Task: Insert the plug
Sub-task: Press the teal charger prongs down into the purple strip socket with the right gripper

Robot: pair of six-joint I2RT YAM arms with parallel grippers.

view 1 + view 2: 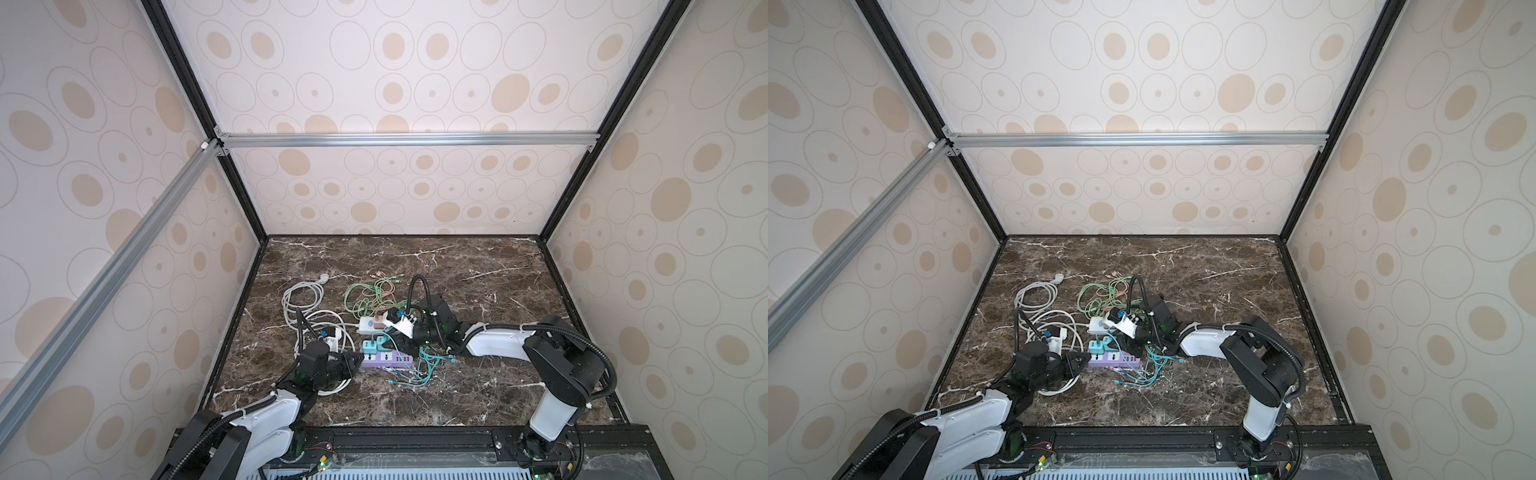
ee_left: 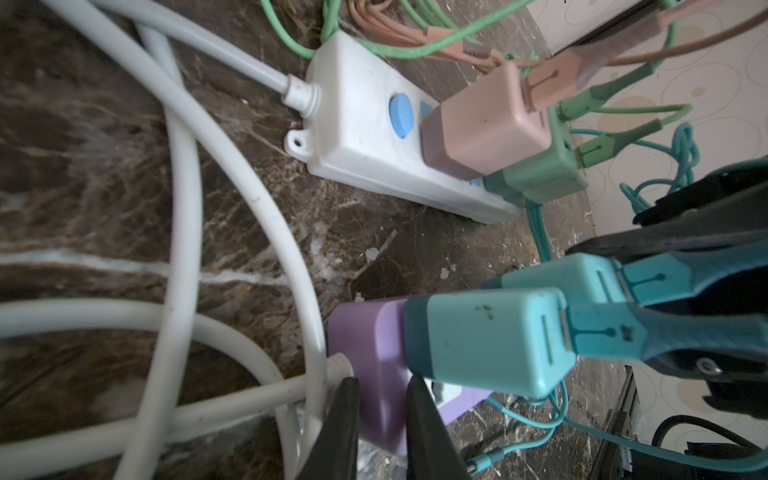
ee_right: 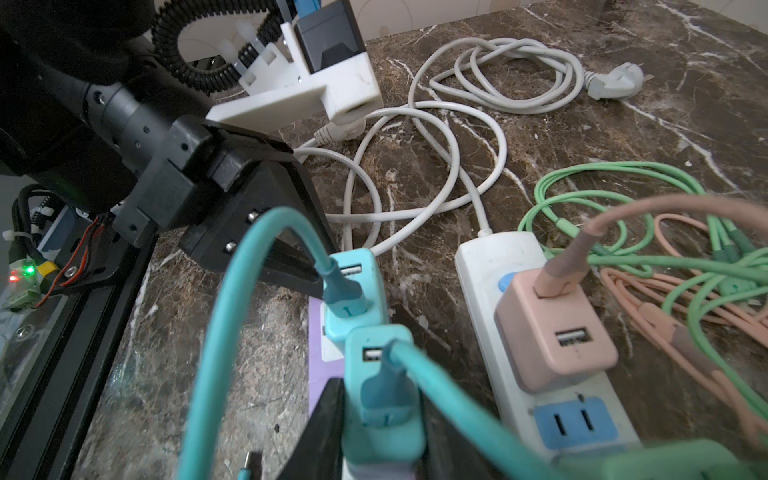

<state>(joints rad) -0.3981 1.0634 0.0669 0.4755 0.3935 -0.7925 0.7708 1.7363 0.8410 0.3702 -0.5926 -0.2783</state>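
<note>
On the dark marble desk, the left gripper has its jaws pinched on the end of the lilac plastic power strip. The right gripper has its jaws clamped on a teal square USB charger plug. The plug stands upright on that strip, just beside a second teal charger; whether it is fully seated I cannot tell. Beyond lies a white power strip carrying a pink charger.

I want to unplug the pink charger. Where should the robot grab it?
Probably grab the pink charger by the two flat sides that face across the white power strip, coming down from above. It stands upright, those sides look bare, and the pink cable sticks out of its top, so the fingers should go either side of that.
</note>
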